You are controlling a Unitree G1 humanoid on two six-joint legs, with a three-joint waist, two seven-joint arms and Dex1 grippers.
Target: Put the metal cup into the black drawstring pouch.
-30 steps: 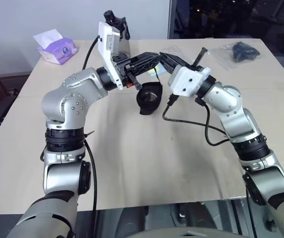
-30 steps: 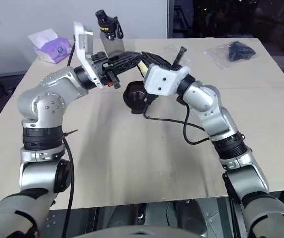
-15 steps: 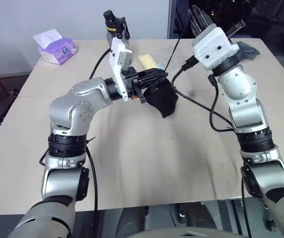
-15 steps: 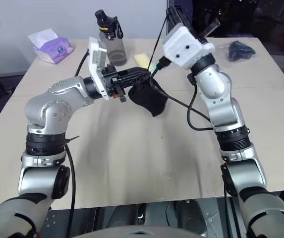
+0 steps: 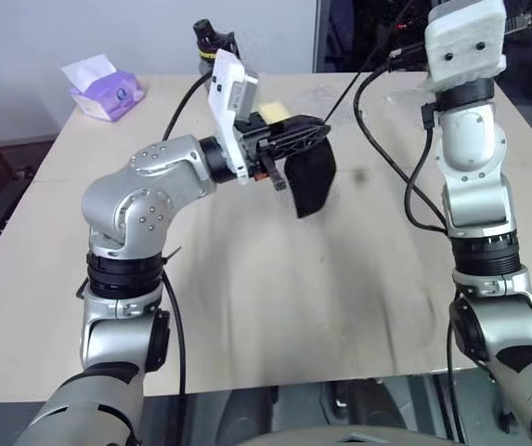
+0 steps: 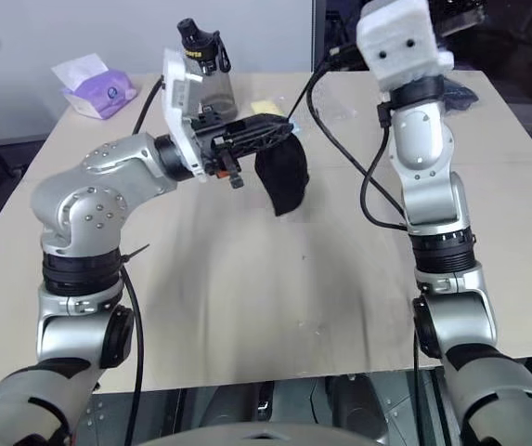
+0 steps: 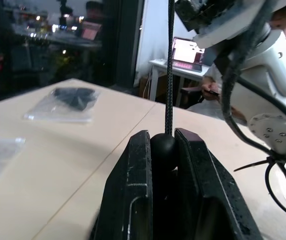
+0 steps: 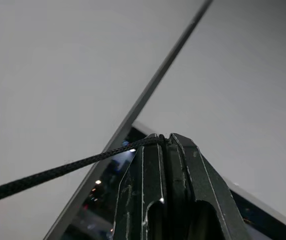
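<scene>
Even, bright indoor light on the table (image 5: 247, 307), soft faint shadows, dark window upper right, wrist-view foregrounds perhaps slightly blurred.

**Pouch hangs in the air on a taut cord**

The black drawstring pouch (image 5: 308, 178) hangs above the middle of the table, clear of its surface, its matte fabric sagging downward. Its thin black cord (image 8: 58, 172) runs taut upward from the gathered mouth (a rounded black bead (image 7: 163, 149) sits where the cord leaves it). The metal cup cannot be made out.
</scene>
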